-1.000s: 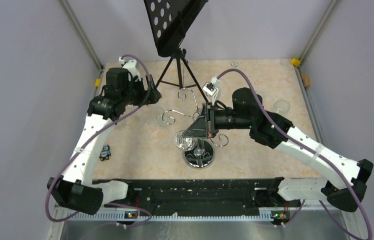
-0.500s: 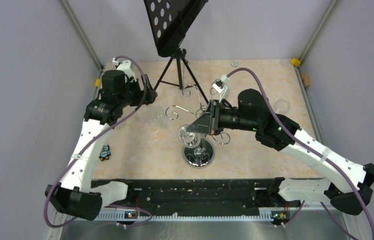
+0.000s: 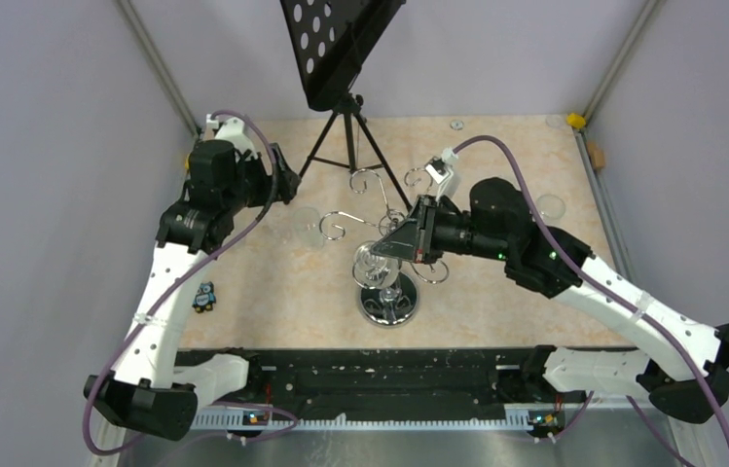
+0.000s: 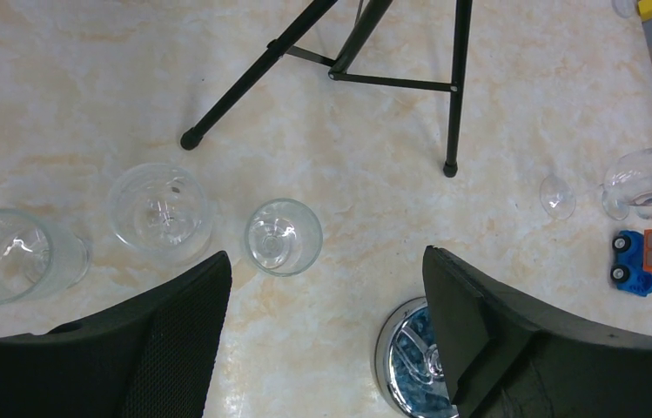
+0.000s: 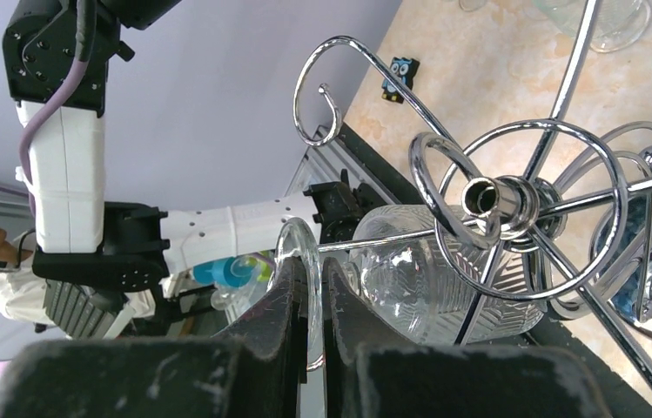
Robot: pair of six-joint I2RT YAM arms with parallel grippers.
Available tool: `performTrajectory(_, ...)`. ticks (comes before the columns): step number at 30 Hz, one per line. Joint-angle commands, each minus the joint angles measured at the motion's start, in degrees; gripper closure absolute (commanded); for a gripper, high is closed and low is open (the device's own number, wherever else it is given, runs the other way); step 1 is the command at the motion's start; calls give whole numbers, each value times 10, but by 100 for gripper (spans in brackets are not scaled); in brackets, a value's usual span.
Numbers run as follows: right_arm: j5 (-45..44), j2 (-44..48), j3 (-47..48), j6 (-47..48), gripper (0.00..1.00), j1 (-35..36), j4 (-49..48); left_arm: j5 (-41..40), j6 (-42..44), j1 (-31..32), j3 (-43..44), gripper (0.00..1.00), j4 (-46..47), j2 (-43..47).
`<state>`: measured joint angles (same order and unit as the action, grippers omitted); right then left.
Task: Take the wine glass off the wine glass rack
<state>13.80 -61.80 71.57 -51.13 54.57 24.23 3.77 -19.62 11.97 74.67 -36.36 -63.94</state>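
The chrome wine glass rack [image 3: 387, 304] stands mid-table on its round mirrored base, scroll arms spread around the central post [image 5: 487, 196]. A clear patterned wine glass [image 3: 372, 265] hangs tilted among the arms. In the right wrist view its bowl [image 5: 426, 292] sits under the rack's ring. My right gripper [image 3: 391, 245] is shut on the glass's round foot [image 5: 298, 239], with the fingertips [image 5: 344, 305] pinching the disc edge-on. My left gripper [image 3: 287, 183] is open and empty, high over the far left of the table. Its view shows the rack base [image 4: 409, 361] beside the right finger.
A black tripod music stand [image 3: 346, 126] stands behind the rack. Three empty glasses [image 4: 283, 235] stand on the table left of the rack. Another glass [image 3: 550, 206] is at the right. An owl toy [image 3: 204, 297] and a toy car [image 4: 648, 257] lie on the table.
My right gripper has moved a little back and to the right with the glass foot in it. My left arm has barely moved.
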Motion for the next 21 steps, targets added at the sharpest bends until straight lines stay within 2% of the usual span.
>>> performTrajectory(1, -30, 29, 12, 4, 100, -11, -40, -6, -5, -5, -1, 16, 29, 23)
performTrajectory(9, -19, 46, 14, -17, 100, -13, -14, -12, -12, -5, -8, 16, 38, 50)
performTrajectory(16, 10, 58, -12, -110, 100, -44, -16, -9, -23, -5, -17, 16, 51, 67)
performTrajectory(21, -10, 77, -37, -180, 100, -47, -26, -6, -28, -5, -22, 16, 53, 80)
